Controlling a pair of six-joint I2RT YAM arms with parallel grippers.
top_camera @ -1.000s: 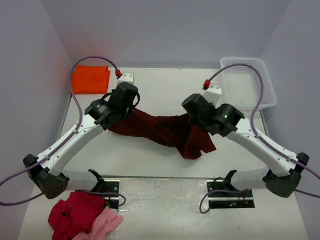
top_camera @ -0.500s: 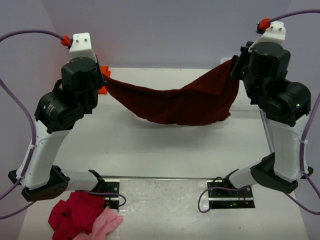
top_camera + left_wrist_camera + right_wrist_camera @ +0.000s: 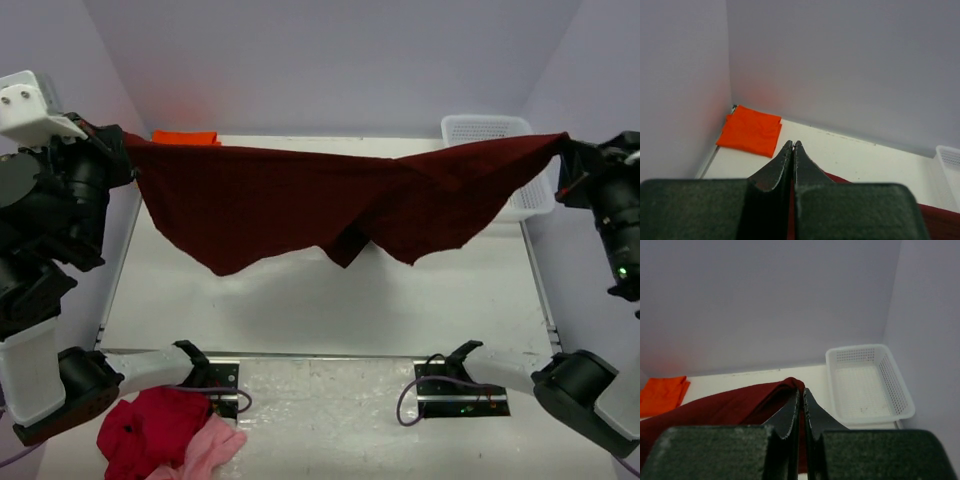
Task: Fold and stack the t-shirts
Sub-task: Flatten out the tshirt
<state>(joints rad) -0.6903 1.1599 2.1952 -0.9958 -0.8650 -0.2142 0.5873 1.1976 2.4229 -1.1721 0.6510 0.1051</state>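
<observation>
The maroon t-shirt (image 3: 300, 205) hangs stretched above the table (image 3: 300, 320), spanning from its left edge to its right edge. The left gripper (image 3: 792, 146) and right gripper (image 3: 801, 392) each pinch an upper corner, jaws closed on cloth. The orange t-shirt (image 3: 751, 136) lies in the far-left corner, apparently folded.

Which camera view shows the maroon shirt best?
The top external view: the whole maroon shirt hangs spread between the left gripper and right gripper above the table. The left wrist view catches only a corner; the right wrist view shows a bunched strip.
</observation>
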